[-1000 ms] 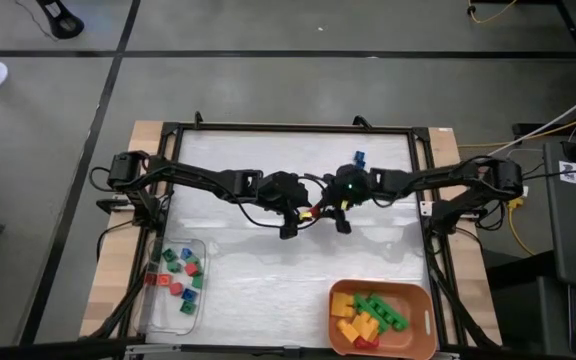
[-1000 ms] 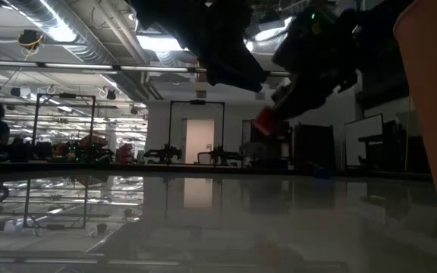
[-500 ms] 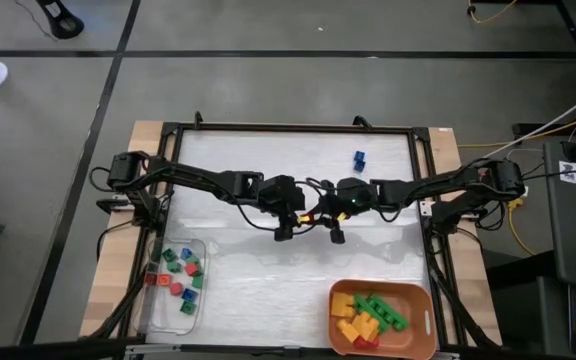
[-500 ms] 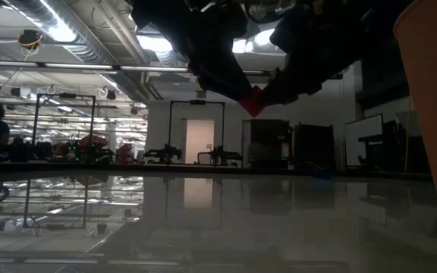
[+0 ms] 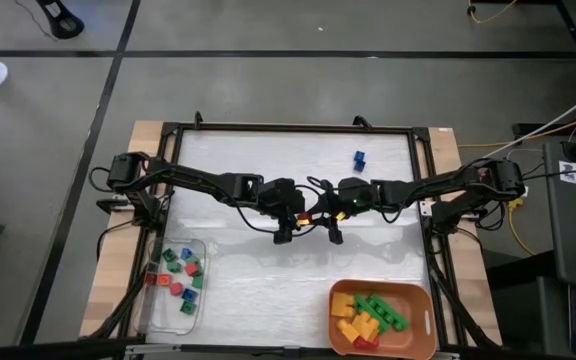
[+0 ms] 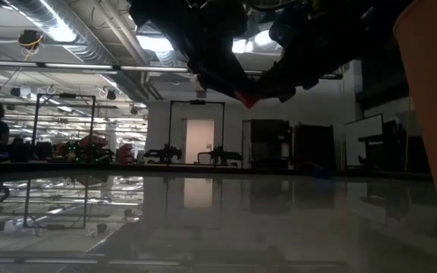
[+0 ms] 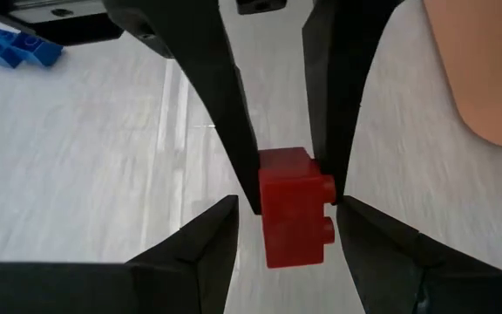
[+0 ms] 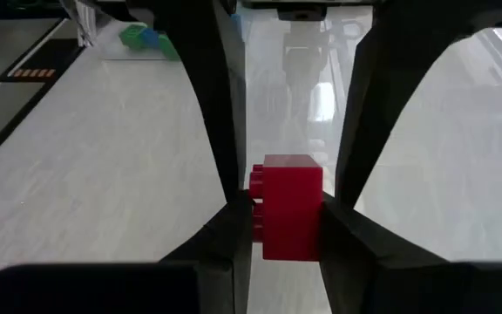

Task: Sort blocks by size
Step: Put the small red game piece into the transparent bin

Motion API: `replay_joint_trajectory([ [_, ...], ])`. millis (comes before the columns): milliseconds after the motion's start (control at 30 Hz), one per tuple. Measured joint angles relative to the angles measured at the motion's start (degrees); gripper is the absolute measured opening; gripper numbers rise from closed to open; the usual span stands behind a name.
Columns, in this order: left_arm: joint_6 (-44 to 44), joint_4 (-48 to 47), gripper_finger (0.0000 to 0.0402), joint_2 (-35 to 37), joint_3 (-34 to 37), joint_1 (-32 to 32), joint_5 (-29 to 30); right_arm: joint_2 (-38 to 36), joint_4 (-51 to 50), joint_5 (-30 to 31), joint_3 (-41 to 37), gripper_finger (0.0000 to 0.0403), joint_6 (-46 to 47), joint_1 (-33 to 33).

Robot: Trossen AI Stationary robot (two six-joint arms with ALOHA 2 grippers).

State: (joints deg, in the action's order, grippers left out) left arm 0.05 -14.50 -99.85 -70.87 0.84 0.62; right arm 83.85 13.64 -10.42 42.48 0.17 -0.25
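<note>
Red brick [image 7: 293, 206] hangs between my two grippers above mid-table, and this handover could drop it.

Only my right gripper is clamped on the brick, my left gripper [image 5: 290, 222] still open around it, fingertips meeting from opposite sides. If one lets go before the other's hold is firm, or they pull apart together, it could twist loose and fall short of the clear tray [image 5: 200, 300] and the orange bin [image 5: 423, 330]. A blue block [image 5: 359, 159] lies on the table, well apart.
</note>
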Motion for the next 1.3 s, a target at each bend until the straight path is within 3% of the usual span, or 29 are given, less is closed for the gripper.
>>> replay_joint_trajectory([
  [167, 0.4, 0.0, 0.0166, 0.0, 0.0, 0.0, 0.0, 0.0, 0.1, -0.7, 0.0, 0.0103, 0.0, 0.0],
  [400, 1.1, -1.2, 0.008, 0.0, 0.0, 0.0, -0.1, 0.0, -0.1, -0.6, 0.0, 0.0104, 0.0, 0.0],
  [567, 1.1, -1.3, 0.0075, 0.0, 0.0, 0.0, -0.2, 0.0, -0.1, -0.6, 0.0, 0.0109, -0.1, 0.0],
  [867, -0.6, -2.8, 0.0078, 1.3, 0.0, -0.1, -1.9, 0.0, 0.5, 1.1, 0.0, 0.0202, 2.5, -0.1],
  [1000, -2.2, -10.0, 0.0086, 5.4, 0.0, 0.1, -3.0, -0.5, -0.4, 2.3, 0.0, 0.0235, 2.4, -0.2],
  [1133, -6.0, -24.3, 0.0083, 11.1, 0.0, 0.1, -6.5, -1.3, -1.6, 2.4, 0.1, 0.0247, 2.0, -0.7],
  [1300, -17.3, -44.8, 0.0089, 18.7, 0.0, 2.1, -12.8, -1.3, -12.4, 2.7, 4.4, 0.0244, 2.0, -3.8],
])
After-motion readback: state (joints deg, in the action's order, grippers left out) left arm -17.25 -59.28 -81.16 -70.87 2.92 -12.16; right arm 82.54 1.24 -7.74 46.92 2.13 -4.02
